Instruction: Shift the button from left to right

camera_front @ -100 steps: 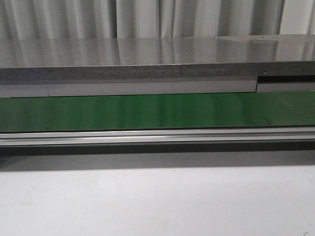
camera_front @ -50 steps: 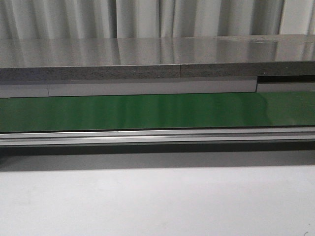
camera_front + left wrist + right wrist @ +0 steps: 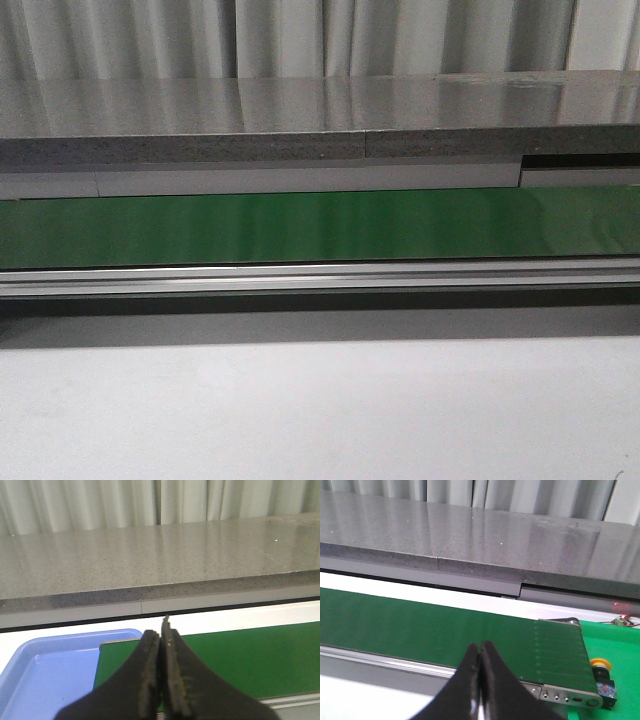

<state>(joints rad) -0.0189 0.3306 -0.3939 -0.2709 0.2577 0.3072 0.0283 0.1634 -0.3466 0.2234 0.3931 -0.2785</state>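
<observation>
The button, with a yellow-orange cap and a black body with blue and red marks, shows only in the right wrist view, on a green surface just past the end of the green conveyor belt. My right gripper is shut and empty, over the belt's near rail, apart from the button. My left gripper is shut and empty, above the belt's other end beside a blue tray. Neither gripper shows in the front view, where the belt is bare.
A long grey stone-like counter runs behind the belt, with curtains beyond. An aluminium rail edges the belt's near side, then a white tabletop. The blue tray holds nothing that I can see.
</observation>
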